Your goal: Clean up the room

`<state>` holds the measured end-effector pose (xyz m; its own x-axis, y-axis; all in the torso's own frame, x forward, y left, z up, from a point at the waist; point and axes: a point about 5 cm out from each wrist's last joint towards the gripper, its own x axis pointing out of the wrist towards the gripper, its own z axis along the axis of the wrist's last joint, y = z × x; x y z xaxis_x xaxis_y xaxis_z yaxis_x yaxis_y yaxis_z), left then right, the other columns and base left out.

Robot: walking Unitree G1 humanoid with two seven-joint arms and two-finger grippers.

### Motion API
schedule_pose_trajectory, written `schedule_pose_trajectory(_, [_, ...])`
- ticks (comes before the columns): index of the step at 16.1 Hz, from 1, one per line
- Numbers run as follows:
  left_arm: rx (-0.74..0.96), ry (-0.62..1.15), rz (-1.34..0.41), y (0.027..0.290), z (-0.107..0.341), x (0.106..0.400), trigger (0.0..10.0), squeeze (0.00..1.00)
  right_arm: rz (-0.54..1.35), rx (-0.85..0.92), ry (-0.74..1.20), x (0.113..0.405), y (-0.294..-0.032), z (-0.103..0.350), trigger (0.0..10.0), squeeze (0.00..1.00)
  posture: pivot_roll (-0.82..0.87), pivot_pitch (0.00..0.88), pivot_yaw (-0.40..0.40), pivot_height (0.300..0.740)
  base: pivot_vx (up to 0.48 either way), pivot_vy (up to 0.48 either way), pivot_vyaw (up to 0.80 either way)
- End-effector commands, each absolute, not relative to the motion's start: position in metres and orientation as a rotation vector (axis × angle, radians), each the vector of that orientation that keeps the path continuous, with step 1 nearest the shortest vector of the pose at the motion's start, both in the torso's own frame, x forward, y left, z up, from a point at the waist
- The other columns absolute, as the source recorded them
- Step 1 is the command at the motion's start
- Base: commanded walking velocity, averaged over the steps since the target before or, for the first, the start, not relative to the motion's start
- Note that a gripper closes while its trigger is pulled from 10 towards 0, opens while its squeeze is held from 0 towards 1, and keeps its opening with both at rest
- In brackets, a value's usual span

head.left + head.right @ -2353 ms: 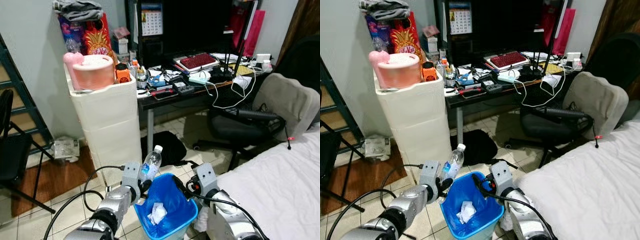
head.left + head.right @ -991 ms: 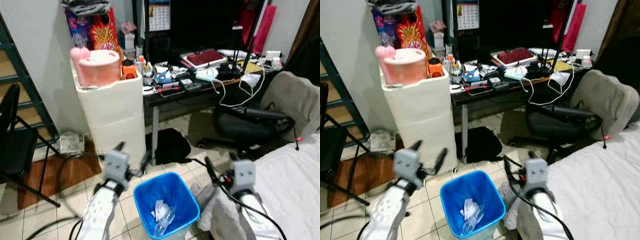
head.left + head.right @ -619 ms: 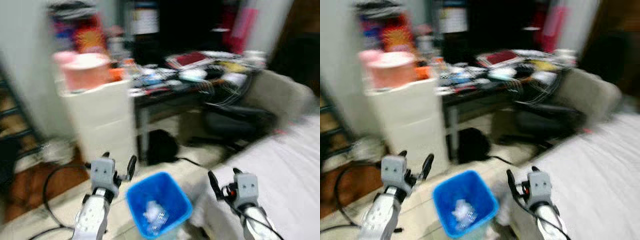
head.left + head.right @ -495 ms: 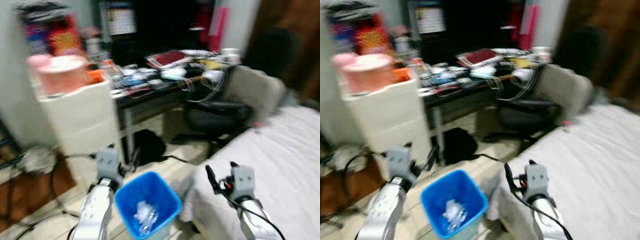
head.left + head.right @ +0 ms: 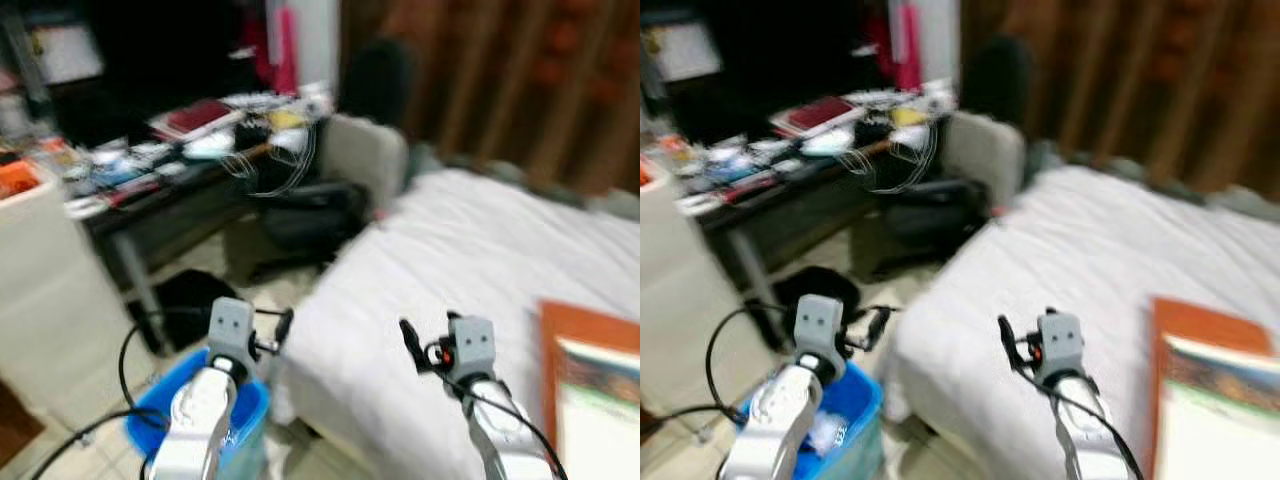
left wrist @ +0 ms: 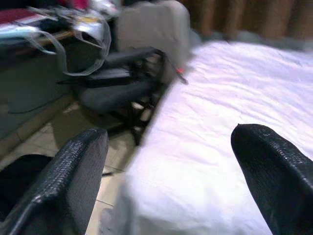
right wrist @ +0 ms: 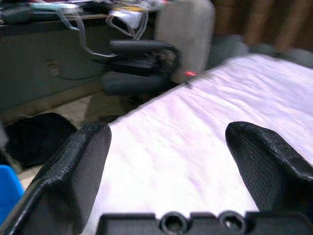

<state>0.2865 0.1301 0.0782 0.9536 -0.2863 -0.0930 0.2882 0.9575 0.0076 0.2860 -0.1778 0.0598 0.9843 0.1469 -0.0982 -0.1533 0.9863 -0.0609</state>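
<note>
**Both claws spread wide and empty over the edge of the bed**

The left gripper [image 5: 262,341] is hanging in the air above the blue bin [image 5: 152,420], its two black fingers [image 6: 68,181] standing well apart with nothing between them. The right gripper [image 5: 425,350] is hovering over the white bed [image 5: 470,250], its fingers [image 7: 73,171] likewise spread wide, gripping nothing and touching nothing. The bin is sitting on the floor just beside the bed's near corner, partly hidden behind the left arm, with something pale lying inside it that is too blurred to make out. An office chair [image 5: 320,195] is standing between the bed and the cluttered desk [image 5: 150,170]. An orange-edged flat thing [image 5: 585,385] is lying on the bed beyond the right arm. The head views are blurring.
</note>
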Motion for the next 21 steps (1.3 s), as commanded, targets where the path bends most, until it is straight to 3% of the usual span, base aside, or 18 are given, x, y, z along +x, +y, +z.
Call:
schedule_pose_trajectory(1, [0.037,0.101,-0.301,0.127,0.076,0.289,10.0,0.00,0.138,-0.058,0.109,0.285,-0.181,0.057,10.0,0.00,-0.04,0.000,0.014,0.740,0.000,0.000,-0.79])
schedule_pose_trajectory(7, [0.000,0.151,-0.229,0.145,0.068,0.300,10.0,0.00,0.105,-0.047,0.111,0.282,-0.185,0.055,10.0,0.00,-0.05,0.000,0.030,0.740,0.000,0.000,-0.79])
schedule_pose_trajectory(13, [-0.019,0.131,-0.211,0.142,0.065,0.294,10.0,0.00,0.113,-0.036,0.108,0.279,-0.186,0.056,10.0,0.00,-0.06,0.000,0.028,0.740,0.000,-0.087,-0.79])
schedule_pose_trajectory(16, [0.004,0.117,-0.211,0.149,0.067,0.251,10.0,0.00,0.171,-0.021,0.144,0.251,-0.188,0.050,10.0,0.00,-0.05,0.004,0.017,0.740,0.000,-0.472,-0.79])
schedule_pose_trajectory(17, [0.000,0.121,-0.203,0.151,0.067,0.251,10.0,0.00,0.178,-0.030,0.148,0.249,-0.187,0.049,10.0,0.00,-0.05,0.004,0.017,0.740,0.000,-0.465,-0.79])
schedule_pose_trajectory(21, [0.018,0.112,-0.104,0.146,0.076,0.266,10.0,0.00,0.239,-0.053,0.158,0.266,-0.180,0.053,10.0,0.00,-0.03,0.000,0.006,0.740,0.000,0.000,0.00])
